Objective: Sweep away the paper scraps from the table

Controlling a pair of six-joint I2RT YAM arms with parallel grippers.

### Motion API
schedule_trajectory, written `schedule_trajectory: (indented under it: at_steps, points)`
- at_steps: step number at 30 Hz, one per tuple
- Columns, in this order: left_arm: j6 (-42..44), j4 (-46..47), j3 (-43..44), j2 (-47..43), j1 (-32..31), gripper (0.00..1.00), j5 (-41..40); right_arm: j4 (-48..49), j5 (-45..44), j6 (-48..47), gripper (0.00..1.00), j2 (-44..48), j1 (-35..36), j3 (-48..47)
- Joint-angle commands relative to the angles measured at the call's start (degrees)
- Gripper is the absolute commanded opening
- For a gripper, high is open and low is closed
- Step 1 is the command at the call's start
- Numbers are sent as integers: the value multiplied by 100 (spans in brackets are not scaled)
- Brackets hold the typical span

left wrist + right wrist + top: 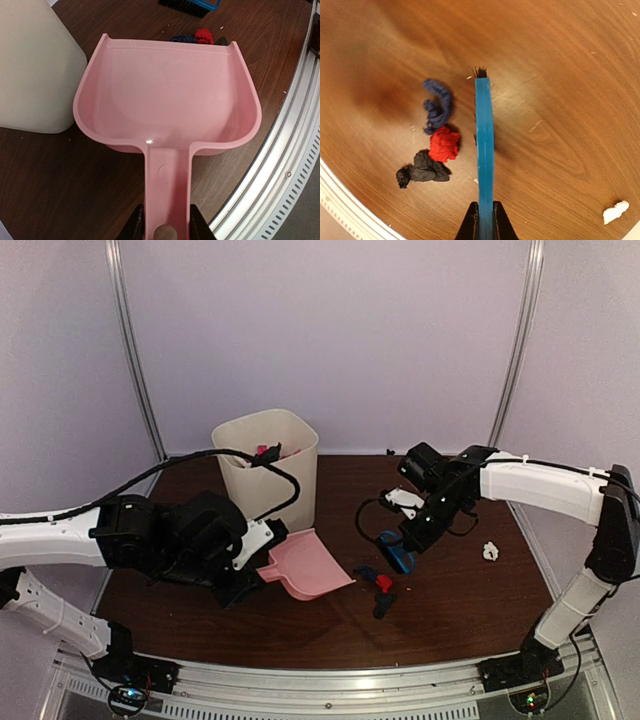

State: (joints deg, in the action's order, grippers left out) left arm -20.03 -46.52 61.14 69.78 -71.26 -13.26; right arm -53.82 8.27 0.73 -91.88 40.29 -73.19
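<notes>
My left gripper is clamped on the handle of the pink plastic dustpan. The pan's mouth faces 3 crumpled paper scraps near the centre of the dark wood-grain table: a dark blue wad, a red wad and a black wad. Their row runs toward the front edge. My right gripper is closed on the blue hand brush, whose long axis lies parallel to that row. 1 white wad lies near the right edge.

Pink dustpan, blue brush, red/navy/blk scraps, brown wood-grain table.
</notes>
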Motion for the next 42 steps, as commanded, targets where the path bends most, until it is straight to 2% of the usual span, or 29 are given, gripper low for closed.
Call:
schedule_trajectory:
  at_steps: [1,5,10,20,24,31,42]
  points:
    - [136,275,105,40,-28,0,-9,20,-583,382,0,256,-606,-339]
    - [143,283,105,59,-26,0,17,-61,-1379,561,0,462,-1187,-429]
    - [142,271,117,34,-28,0,62,-595,-2747,969,0,124,-1859,-615]
    - [110,275,64,-74,-27,0,60,-728,-4035,1420,0,-237,-2569,-398]
    - [130,271,51,-95,-28,0,66,-686,-4034,1539,0,-507,-2614,-148]
    - [114,273,-46,-183,-28,0,66,-652,-2898,1485,0,-857,-2535,-11]
    - [76,275,-148,-188,-28,0,31,-674,-1408,1538,0,-936,-1480,326]
